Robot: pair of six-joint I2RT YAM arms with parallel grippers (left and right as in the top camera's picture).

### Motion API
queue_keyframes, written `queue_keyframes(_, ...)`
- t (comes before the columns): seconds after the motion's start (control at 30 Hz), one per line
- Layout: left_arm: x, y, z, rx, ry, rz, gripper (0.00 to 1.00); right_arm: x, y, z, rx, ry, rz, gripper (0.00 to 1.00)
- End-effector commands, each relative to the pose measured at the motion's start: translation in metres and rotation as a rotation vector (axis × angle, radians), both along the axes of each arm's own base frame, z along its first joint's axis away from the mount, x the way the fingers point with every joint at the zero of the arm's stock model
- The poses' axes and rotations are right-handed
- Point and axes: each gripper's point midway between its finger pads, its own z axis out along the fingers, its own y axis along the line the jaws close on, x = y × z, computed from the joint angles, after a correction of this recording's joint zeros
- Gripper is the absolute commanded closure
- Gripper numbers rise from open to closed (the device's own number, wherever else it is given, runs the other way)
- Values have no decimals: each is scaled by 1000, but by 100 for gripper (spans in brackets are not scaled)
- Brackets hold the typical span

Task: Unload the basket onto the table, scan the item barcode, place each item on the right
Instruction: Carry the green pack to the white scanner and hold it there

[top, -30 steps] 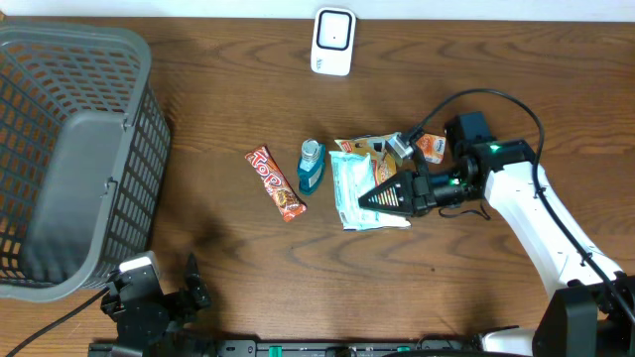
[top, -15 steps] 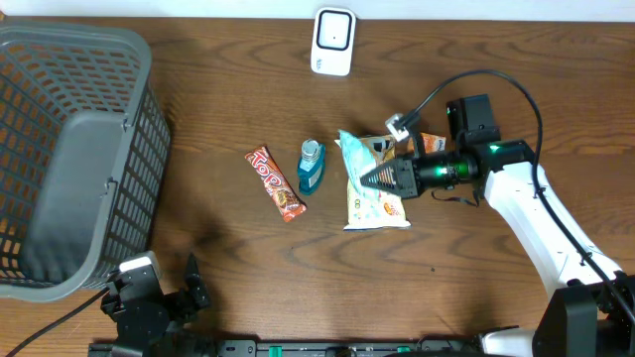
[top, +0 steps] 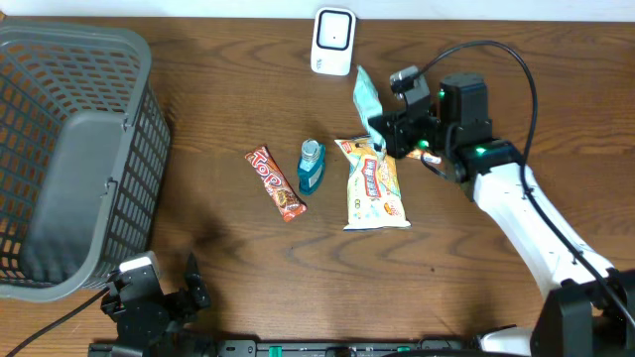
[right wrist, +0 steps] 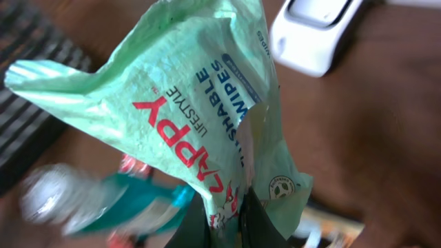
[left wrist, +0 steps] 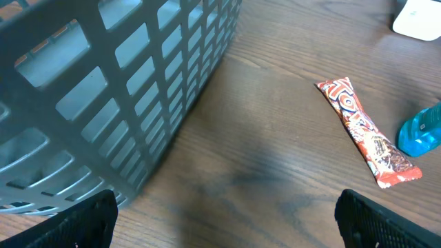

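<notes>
right gripper (right wrist: pixel 224 222) was clamped shut on one end of the green wipes pack (right wrist: pixel 200 117), holding it up off the table near the white scanner (top: pixel 333 42). left gripper (left wrist: pixel 227 231) sat wide open, empty. pack's floppy and pinched by an edge, so it could droop, turn its barcode away from the scanner, or slip out.

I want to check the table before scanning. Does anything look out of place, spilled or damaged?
Nothing looks spilled or torn. The green wipes pack is crumpled, pinched by one end in the right gripper near the scanner. The teal bottle stands upright.
</notes>
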Motion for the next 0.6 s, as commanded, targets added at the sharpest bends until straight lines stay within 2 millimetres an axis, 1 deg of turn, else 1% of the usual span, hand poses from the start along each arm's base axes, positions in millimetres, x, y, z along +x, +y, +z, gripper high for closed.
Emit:
queue_keyframes(0.0, 0, 3, 2, 4, -7, 14, 2, 32, -1, -23, -48, 5, -109, 99)
queue_keyframes(0.07, 0, 3, 2, 4, -7, 14, 2, 50, 10, -29, -38, 0, -102, 99)
queue_keyframes(0.13, 0, 3, 2, 4, -7, 14, 2, 71, 24, -34, -37, 2, -90, 99)
queue_keyframes(0.17, 0, 3, 2, 4, -7, 14, 2, 85, 33, -36, -39, 2, -82, 99)
queue_keyframes(0.23, 0, 3, 2, 4, -7, 14, 2, 104, 43, -37, -51, -9, -82, 99)
queue_keyframes(0.3, 0, 3, 2, 4, -7, 14, 2, 131, 49, -37, -81, -29, -119, 99)
queue_keyframes(0.4, 0, 3, 2, 4, -7, 14, 2, 161, 60, -34, -122, -76, -136, 99)
queue_keyframes(0.47, 0, 3, 2, 4, -7, 14, 2, 180, 64, -34, -164, -112, -165, 99)
queue_keyframes(0.5, 0, 3, 2, 4, -7, 14, 2, 193, 66, -35, -188, -139, -190, 99)
queue_keyframes(0.57, 0, 3, 2, 4, -7, 14, 2, 204, 72, -39, -193, -159, -188, 99)
